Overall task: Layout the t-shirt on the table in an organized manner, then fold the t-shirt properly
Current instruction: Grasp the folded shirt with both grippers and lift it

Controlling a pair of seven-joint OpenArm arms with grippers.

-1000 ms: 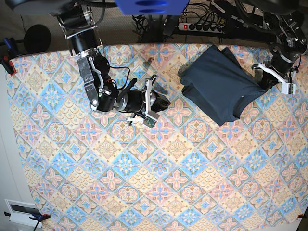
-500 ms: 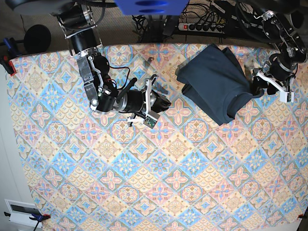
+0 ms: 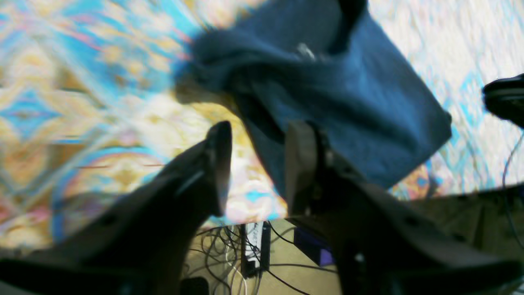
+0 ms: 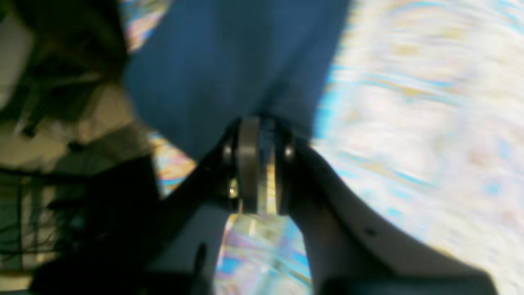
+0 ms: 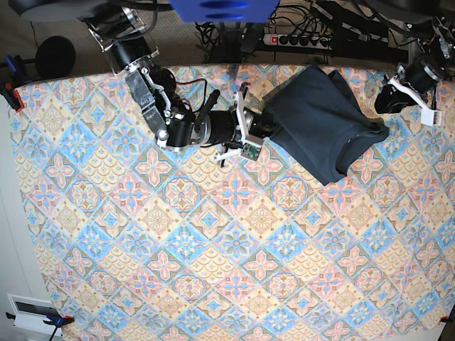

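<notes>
The dark navy t-shirt (image 5: 320, 117) lies bunched and partly folded over at the table's (image 5: 213, 249) far right. In the base view my right gripper (image 5: 261, 126) has its tips at the shirt's left edge. The right wrist view shows that gripper (image 4: 258, 164) shut, its fingertips (image 4: 247, 164) against the t-shirt (image 4: 229, 69); whether cloth is pinched cannot be told. My left gripper (image 5: 384, 101) hangs off the shirt's right side by the table's far edge. In the left wrist view it (image 3: 258, 164) is open, with tablecloth and the t-shirt's edge in the gap and the rest of the t-shirt (image 3: 335, 86) just beyond.
A power strip with cables (image 5: 298, 37) runs behind the table's far edge, and cables (image 3: 254, 246) lie on the floor below it. Clamps (image 5: 11, 96) grip the cloth at the left edge. A white box (image 5: 32, 312) sits off the near left corner.
My left gripper let go of the shirt's right edge and drew back toward the far right. My right arm swung right, from bare tablecloth to the shirt's left edge.
</notes>
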